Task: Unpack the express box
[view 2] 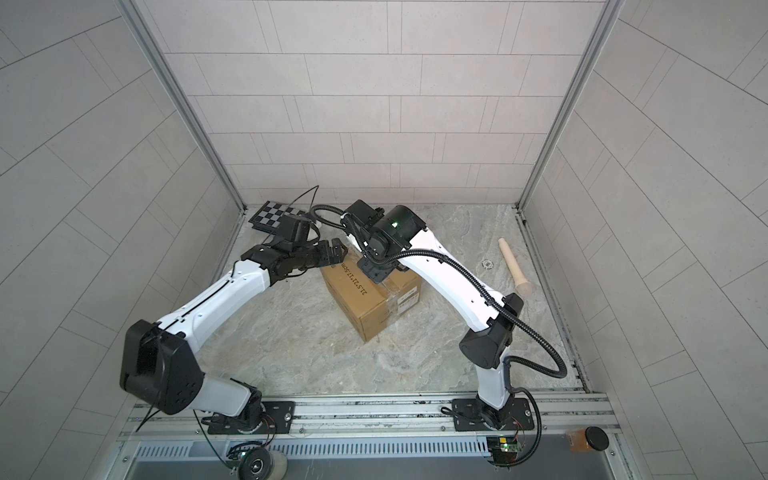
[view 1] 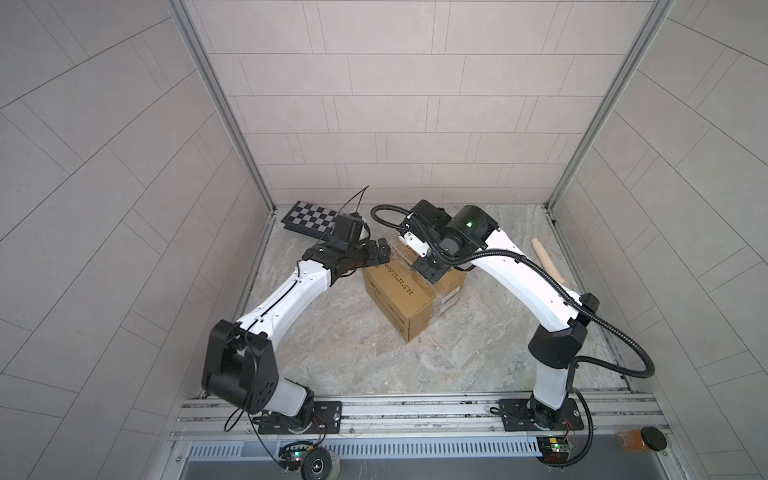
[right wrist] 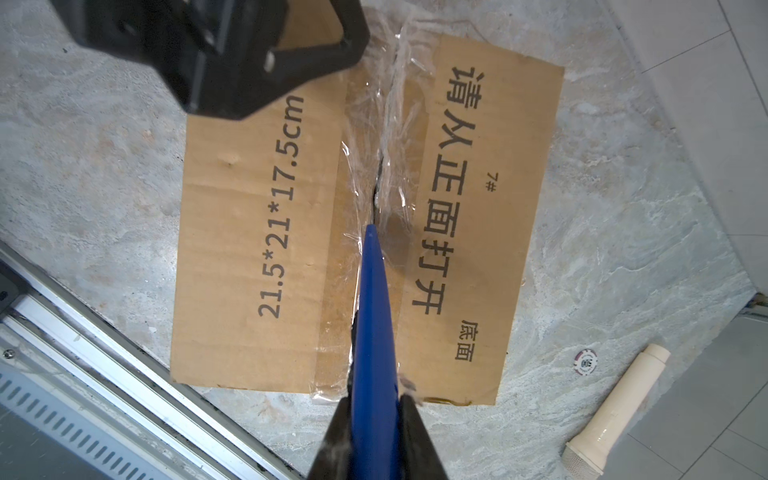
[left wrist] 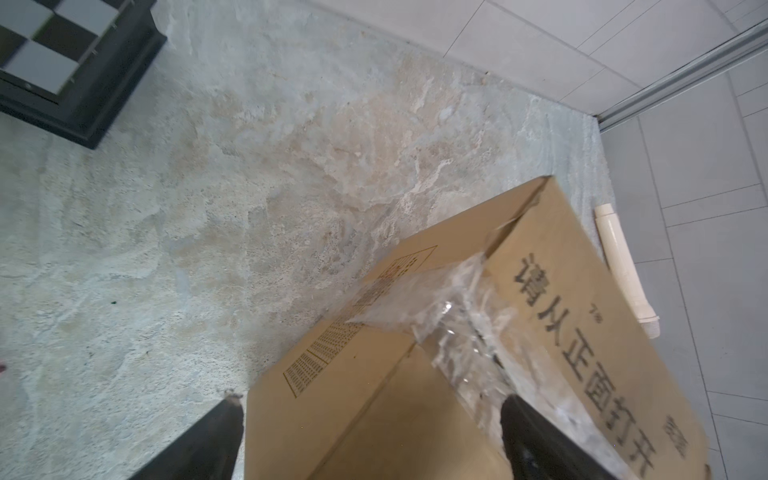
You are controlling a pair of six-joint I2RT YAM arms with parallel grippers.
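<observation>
Right pincer clamped on a blue tool, tip at the express box taped seam; left pincer spread wide, straddling the box edge.

Two white-and-black robot arms reach toward a brown corrugated cardboard express box. The left arm stretches low and forward, with its wrist level beside the box's far left corner. The black left gripper has its jaws spread wide: one finger is off the box's side and the other is over its top. Whether either touches the box cannot be told. The right arm arches above the box with its wrist bent steeply down. The black right gripper is clamped tight on a slim blue pointed tool, whose tip meets the middle of the box's top.
</observation>
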